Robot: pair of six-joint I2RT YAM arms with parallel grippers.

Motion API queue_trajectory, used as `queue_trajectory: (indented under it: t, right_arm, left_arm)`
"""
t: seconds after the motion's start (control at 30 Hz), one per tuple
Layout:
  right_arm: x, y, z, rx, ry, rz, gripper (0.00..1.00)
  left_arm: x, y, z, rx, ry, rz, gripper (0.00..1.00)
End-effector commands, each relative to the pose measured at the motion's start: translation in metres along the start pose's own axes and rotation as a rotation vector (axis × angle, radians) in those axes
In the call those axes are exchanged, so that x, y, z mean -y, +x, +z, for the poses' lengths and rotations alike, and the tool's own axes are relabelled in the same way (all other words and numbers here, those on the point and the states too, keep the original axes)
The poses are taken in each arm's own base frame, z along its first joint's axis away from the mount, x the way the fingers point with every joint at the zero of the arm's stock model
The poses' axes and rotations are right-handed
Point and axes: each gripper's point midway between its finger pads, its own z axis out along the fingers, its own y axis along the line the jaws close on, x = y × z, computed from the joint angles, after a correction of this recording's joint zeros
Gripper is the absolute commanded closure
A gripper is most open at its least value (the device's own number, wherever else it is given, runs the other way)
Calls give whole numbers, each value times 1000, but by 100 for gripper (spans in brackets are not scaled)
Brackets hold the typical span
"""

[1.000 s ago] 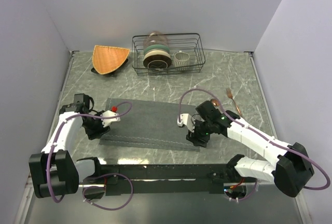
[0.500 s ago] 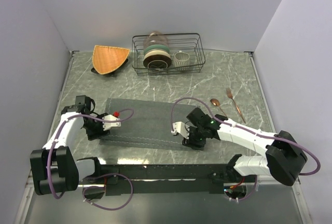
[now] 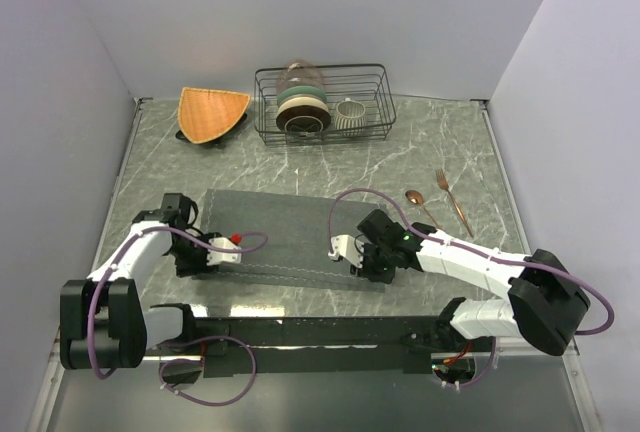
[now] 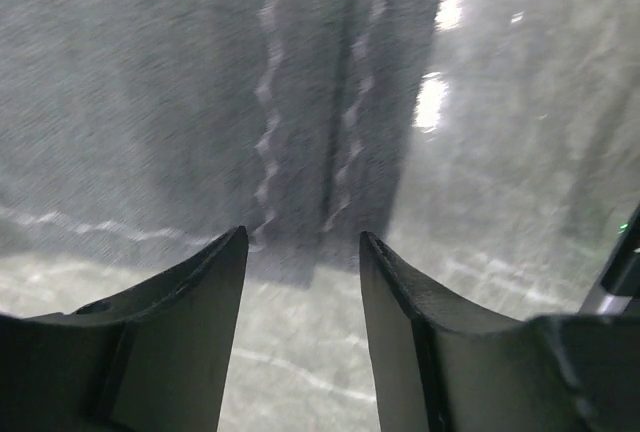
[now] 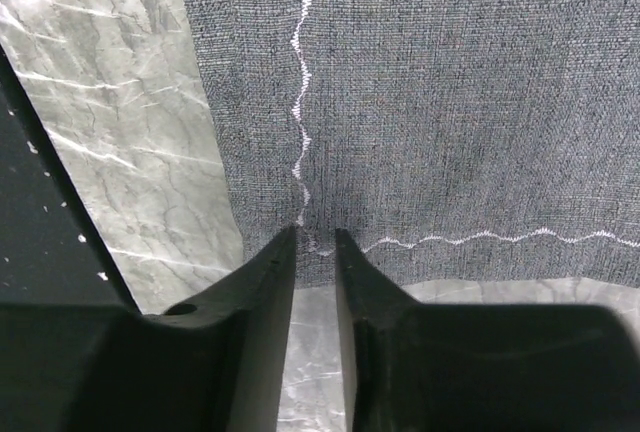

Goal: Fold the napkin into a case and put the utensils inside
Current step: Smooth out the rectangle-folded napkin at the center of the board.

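Observation:
The dark grey napkin [image 3: 290, 232] lies flat on the table as a wide folded rectangle, and its white zigzag stitching shows in both wrist views. My left gripper [image 3: 197, 257] hovers at its near left corner. Its jaws [image 4: 303, 237] are open, with bare table between them and the layered napkin [image 4: 150, 102] edges just ahead. My right gripper [image 3: 370, 267] is at the near right corner. Its jaws [image 5: 315, 232] stand a narrow gap apart, tips at the napkin [image 5: 450, 102] hem. The copper utensils, a spoon [image 3: 418, 202] and a fork [image 3: 452, 200], lie to the right of the cloth.
A black wire rack [image 3: 322, 102] with bowls and a cup stands at the back centre. An orange fan-shaped mat [image 3: 212, 112] lies to its left. Grey walls close in on both sides. The arms' black base rail [image 3: 300, 332] runs along the near edge.
My right gripper came down at the napkin's near right corner and its jaws narrowed a lot. My left gripper shifted right and nearer along the napkin's left end, still open.

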Motion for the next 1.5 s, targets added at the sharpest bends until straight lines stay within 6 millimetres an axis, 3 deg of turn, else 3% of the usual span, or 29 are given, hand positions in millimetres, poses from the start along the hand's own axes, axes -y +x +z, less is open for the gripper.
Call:
queue_trajectory:
  t: [0.0, 0.2, 0.37, 0.53, 0.97, 1.0, 1.03, 1.13, 1.27, 1.47]
  right_arm:
    - [2, -1, 4, 1, 16, -1, 76]
    - [2, 2, 5, -3, 23, 4, 87]
    - [3, 1, 2, 3, 30, 8, 100]
    - [4, -2, -2, 12, 36, 6, 100]
    - [-7, -5, -12, 38, -10, -17, 100]
    - [-9, -6, -12, 37, -23, -18, 98]
    - [-10, -6, -12, 35, -31, -19, 84]
    - [-13, -5, -10, 34, -47, -28, 65]
    - [-20, -1, -5, 15, -67, -56, 59]
    - [-21, 3, 2, -11, -61, -64, 64]
  left_arm:
    - [-4, -3, 1, 8, -30, 35, 48]
    - [-5, -5, 4, -4, -30, 36, 57]
    - [-6, -6, 1, -2, -52, 47, 76]
    - [-6, -10, -4, 12, -67, 65, 86]
    - [-2, -18, -17, 31, -83, 106, 90]
    - [-2, -18, -17, 33, -81, 106, 91]
    - [-2, -18, -17, 33, -81, 106, 92]
    - [-1, -19, -18, 34, -76, 112, 94]
    - [1, -21, -20, 40, -72, 127, 94]
    - [1, -20, -21, 37, -71, 121, 94]
